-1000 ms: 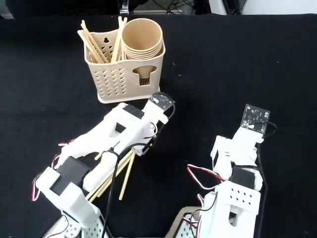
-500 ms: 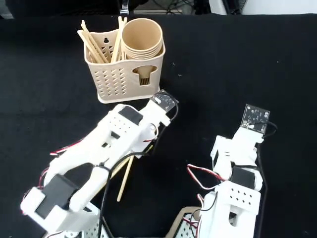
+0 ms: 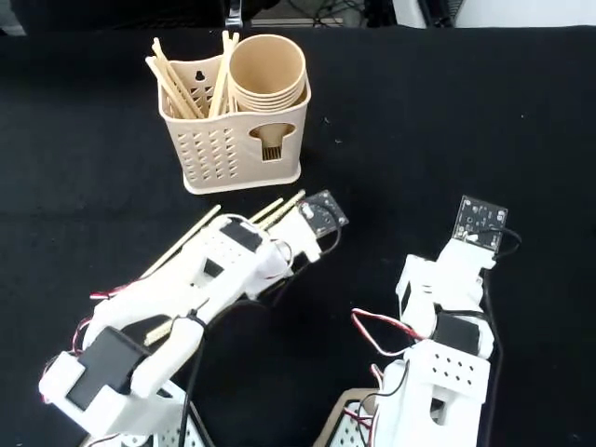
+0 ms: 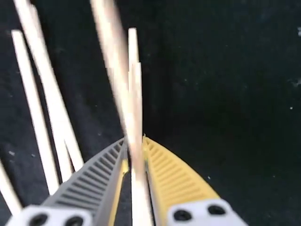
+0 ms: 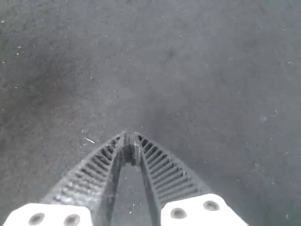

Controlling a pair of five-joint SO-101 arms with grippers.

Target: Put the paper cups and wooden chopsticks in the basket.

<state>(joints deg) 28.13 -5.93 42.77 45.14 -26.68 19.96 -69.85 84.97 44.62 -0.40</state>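
several chopsticks (image 4: 135,89) pinched in left gripper (image 4: 135,141); we should lift clear, tip upright, aim at stick side of basket (image 3: 209,154). right gripper (image 5: 129,141) closed, empty.

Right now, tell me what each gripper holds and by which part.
The left gripper holds wooden chopsticks, pinched partway along their shafts; the right gripper is shut on nothing.

White plastic arms (image 3: 214,270), red and black cables (image 3: 375,325), ribbed grey-yellow left gripper (image 4: 135,143).
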